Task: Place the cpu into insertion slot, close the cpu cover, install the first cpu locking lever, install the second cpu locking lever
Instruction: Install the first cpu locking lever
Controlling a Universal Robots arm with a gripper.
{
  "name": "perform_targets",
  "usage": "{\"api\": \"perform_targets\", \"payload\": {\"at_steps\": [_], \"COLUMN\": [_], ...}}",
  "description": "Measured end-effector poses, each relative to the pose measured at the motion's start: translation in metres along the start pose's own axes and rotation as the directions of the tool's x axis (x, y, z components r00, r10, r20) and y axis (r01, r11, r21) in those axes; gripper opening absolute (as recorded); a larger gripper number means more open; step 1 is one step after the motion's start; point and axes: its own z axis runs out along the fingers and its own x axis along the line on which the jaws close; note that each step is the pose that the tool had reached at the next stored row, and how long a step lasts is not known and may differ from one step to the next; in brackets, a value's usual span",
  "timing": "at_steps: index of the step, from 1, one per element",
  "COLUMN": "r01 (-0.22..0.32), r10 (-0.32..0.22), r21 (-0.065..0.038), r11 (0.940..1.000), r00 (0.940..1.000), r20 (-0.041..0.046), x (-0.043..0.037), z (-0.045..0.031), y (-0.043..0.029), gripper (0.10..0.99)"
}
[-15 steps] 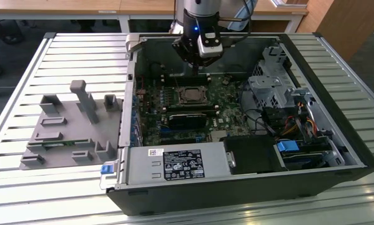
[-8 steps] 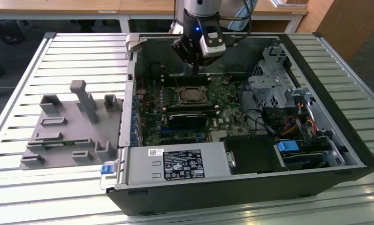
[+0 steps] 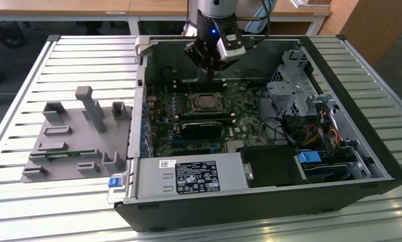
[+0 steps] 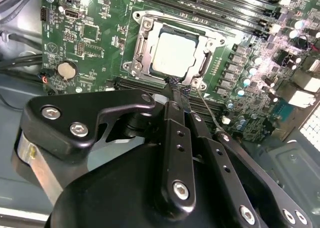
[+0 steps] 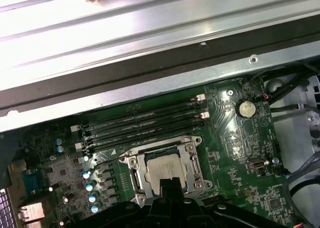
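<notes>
the gripper (image 4: 175, 85) is held inside the open computer case (image 3: 254, 209), low over the green board (image 4: 90, 32). its fingers are seen pressed together, with nothing clamped between them. just ahead of the fingertips the cpu (image 4: 174, 52) is seated flat in the insertion slot (image 4: 134, 66). the cpu cover (image 4: 144, 40) is laid down around it, and the chip's metal top is seen through the window. a thin wire lever (image 4: 207, 112) runs beside the fingers; whether it is touched cannot be told. long black memory slots (image 5: 145, 120) are set on the far side of the slot from the gripper. a power supply box (image 3: 190, 176) and cables (image 3: 322, 133) are also held in the case.
</notes>
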Motion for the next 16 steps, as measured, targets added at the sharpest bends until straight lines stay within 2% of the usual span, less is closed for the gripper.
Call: {"api": "perform_targets", "payload": {"at_steps": [6,10,13,16], "r01": [0.024,0.071,0.124,0.177], "r10": [-0.024,-0.071,-0.124,-0.177], "r21": [0.000,-0.001,-0.002,-0.003], "r11": [0.9997,0.9975,0.9923,0.9842], "r00": [0.9997,0.9975,0.9923,0.9842], "r20": [-0.0005,-0.0015,-0.0025,-0.0036], "x": [0.0002,0.0004,0.0003,0.0003], "z": [0.0002,0.0004,0.0007,0.0010], "y": [-0.0001,-0.0001,-0.0001,-0.0001], "gripper": [0.106,0.106,0.106,0.106]}}
